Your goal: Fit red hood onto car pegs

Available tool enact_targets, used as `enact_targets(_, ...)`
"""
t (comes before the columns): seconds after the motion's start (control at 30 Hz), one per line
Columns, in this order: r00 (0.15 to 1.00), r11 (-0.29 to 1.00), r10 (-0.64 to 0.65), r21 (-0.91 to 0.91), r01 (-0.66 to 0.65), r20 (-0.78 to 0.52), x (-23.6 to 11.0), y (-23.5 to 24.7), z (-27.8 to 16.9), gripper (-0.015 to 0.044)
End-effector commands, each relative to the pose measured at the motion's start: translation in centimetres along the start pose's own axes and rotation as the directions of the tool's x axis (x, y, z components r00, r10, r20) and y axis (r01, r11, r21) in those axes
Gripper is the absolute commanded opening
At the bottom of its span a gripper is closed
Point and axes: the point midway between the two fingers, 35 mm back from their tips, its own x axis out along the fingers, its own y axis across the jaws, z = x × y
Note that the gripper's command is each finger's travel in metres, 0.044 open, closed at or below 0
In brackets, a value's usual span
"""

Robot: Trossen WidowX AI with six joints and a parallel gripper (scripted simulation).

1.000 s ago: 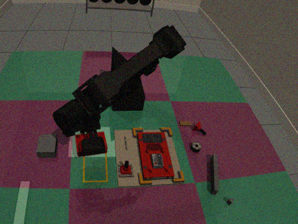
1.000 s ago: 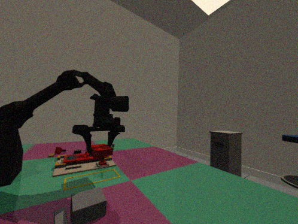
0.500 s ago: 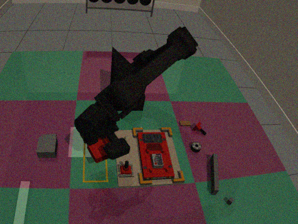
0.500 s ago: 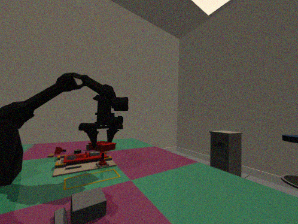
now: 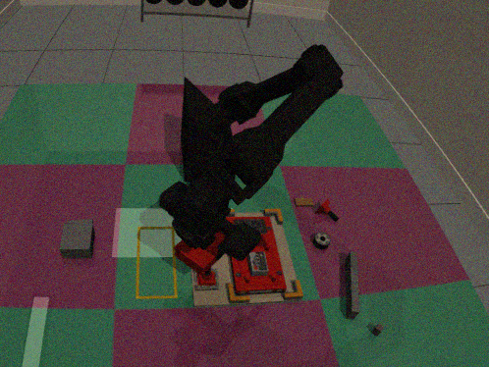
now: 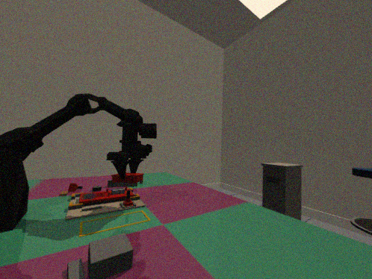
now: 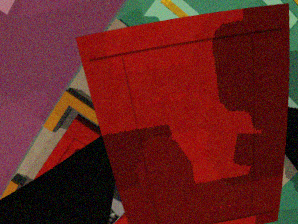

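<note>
My gripper [image 5: 202, 245] [image 6: 127, 171] is shut on the red hood [image 5: 194, 256] [image 6: 127, 178] [image 7: 180, 110] and holds it in the air, flat roof up. The hood hangs over the left part of the beige jig board [image 5: 222, 290] [image 6: 95, 212], just left of the red chassis [image 5: 267, 281] [image 6: 98, 196]. The chassis lies between orange corner brackets [image 5: 275, 214] with its grey engine block [image 5: 258, 263] in place. The pegs are too small to make out. In the wrist view the hood fills most of the picture and hides what lies under it.
A small red post piece [image 5: 206, 279] stands on the board's left front. A yellow outlined rectangle [image 5: 137, 265] lies left of the board. A grey block [image 5: 77, 237] [image 6: 110, 255], a grey bar [image 5: 353, 285], a wheel [image 5: 321, 239] and small parts [image 5: 324, 207] lie around. A grey cabinet [image 6: 281, 188] stands far off.
</note>
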Motion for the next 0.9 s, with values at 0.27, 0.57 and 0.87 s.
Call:
enact_targets(0.27,1.000,0.947,0.014,-0.320,-0.017,-0.012,-0.1,4.2,-3.7,0.0000)
enact_targets(0.57,0.999,0.850,0.023,-0.525,-0.032,-0.023,-0.1,6.7,-6.5,0.0000)
enact_targets(0.87,0.999,0.736,0.031,-0.675,-0.047,-0.036,0.0,8.5,-9.0,0.0000)
